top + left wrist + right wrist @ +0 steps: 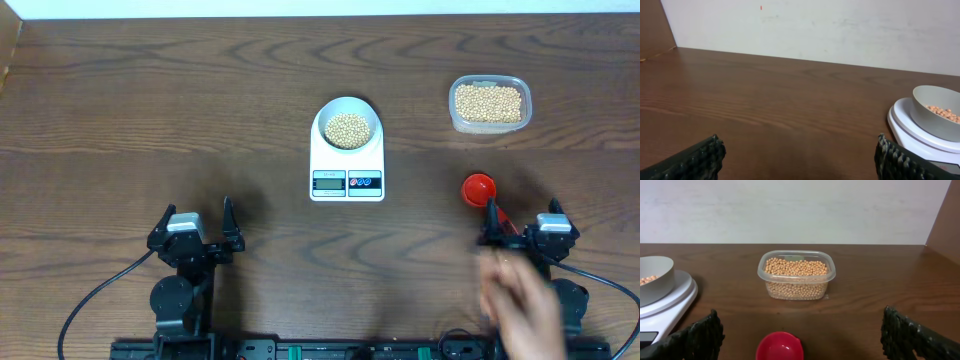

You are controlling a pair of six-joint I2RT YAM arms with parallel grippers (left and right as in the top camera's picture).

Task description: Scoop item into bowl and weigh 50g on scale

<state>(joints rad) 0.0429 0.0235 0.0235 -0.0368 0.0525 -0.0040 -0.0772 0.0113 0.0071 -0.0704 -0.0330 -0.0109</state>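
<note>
scale (pixel 347 160) long axis near-far, display at near end | bowl (pixel 320 125) of beans (pixel 347 130) on far end | scoop (pixel 479 188), tub (pixel 451 100) to right | left fingers (pixel 228 215), right fingers (pixel 490 222) wide, empty

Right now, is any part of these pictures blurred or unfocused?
Overhead: a skin-toned smear, likely a moving hand, is motion-blurred at lower right; the scale is sharp. Right wrist: soybeans in the clear tub are crisp. Left wrist: bowl sharp.
</note>
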